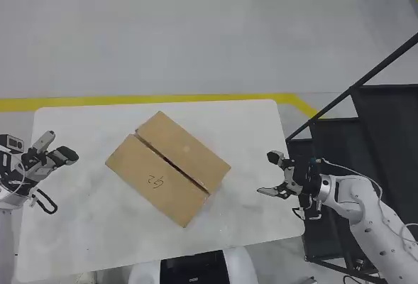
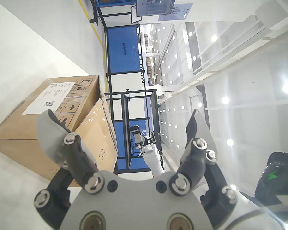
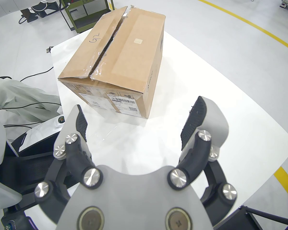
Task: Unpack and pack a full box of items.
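At the table's left edge, the left gripper [image 1: 56, 147] is held with its fingers spread wide and nothing between them. One cardboard box [image 1: 167, 167] is set near the middle of the white table [image 1: 88, 234], its two top flaps closed along one seam. Two handwritten characters are marked on one flap, and white printed labels are stuck on both ends. At the right edge, the right gripper [image 1: 267, 172] is likewise spread wide, empty.

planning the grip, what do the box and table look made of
The box looks like brown cardboard, matte: folded flaps, creased edges. The tape along its top seam is clear and glossy, likely plastic. The table has a smooth white top with slight sheen, perhaps laminate; hard to say.
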